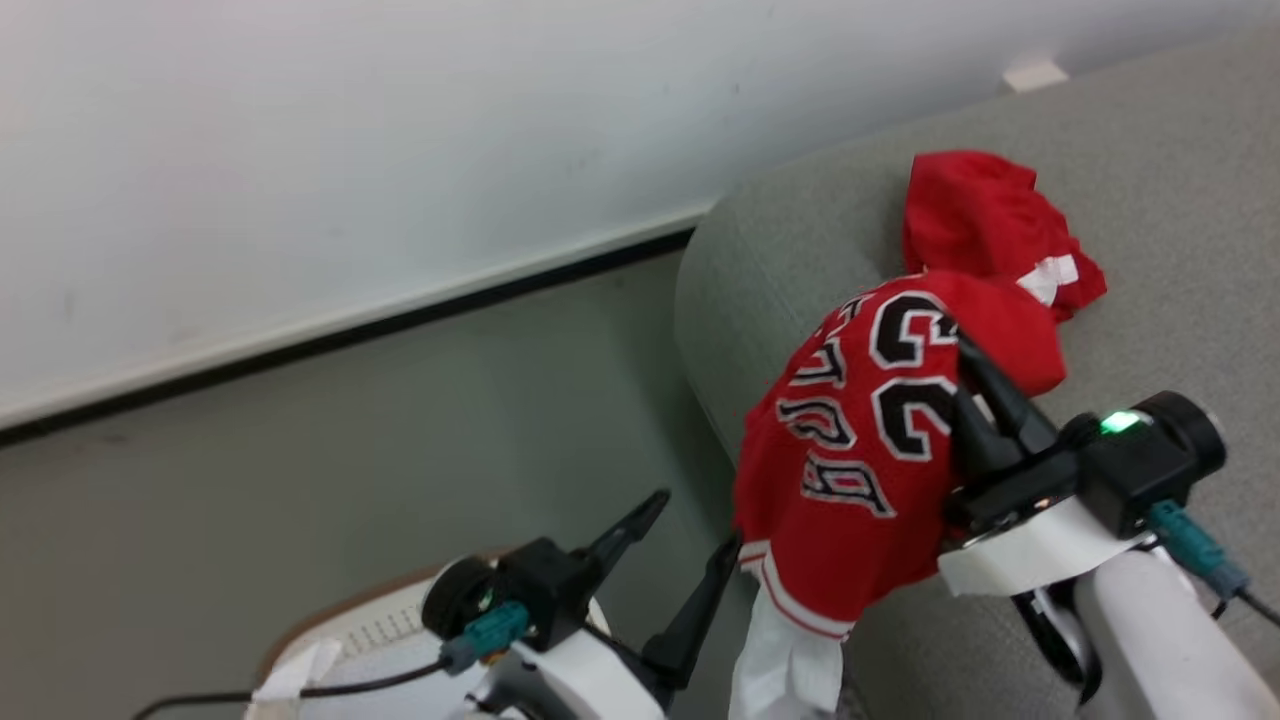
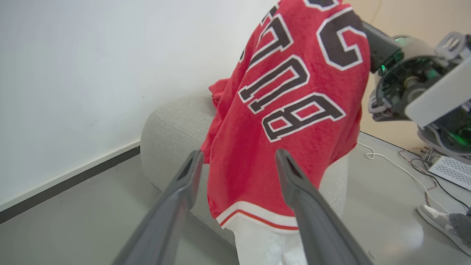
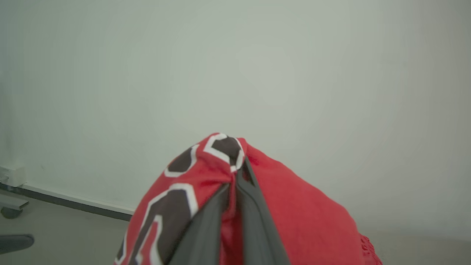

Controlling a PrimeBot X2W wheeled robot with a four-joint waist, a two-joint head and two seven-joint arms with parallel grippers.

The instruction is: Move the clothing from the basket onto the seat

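Note:
My right gripper (image 1: 965, 352) is shut on a red jersey (image 1: 860, 470) with black-and-white lettering, holding it up by a bunched fold over the rounded end of the light-grey seat (image 1: 1170, 200). Its white sleeve (image 1: 785, 665) dangles below. In the right wrist view the fingers (image 3: 254, 221) pinch the jersey (image 3: 305, 221). A second red garment (image 1: 985, 220) lies crumpled on the seat behind it. My left gripper (image 1: 693, 525) stands open and holds nothing, just left of the jersey and above the basket (image 1: 345, 603). In the left wrist view, that open gripper (image 2: 239, 154) faces the jersey (image 2: 290, 110).
A white wall with a dark baseboard (image 1: 400, 310) runs behind the grey floor (image 1: 300, 470). In the left wrist view, cables (image 2: 401, 167) trail across the floor right of the seat (image 2: 173, 121), and a person's shoe (image 2: 438, 221) is at the lower right.

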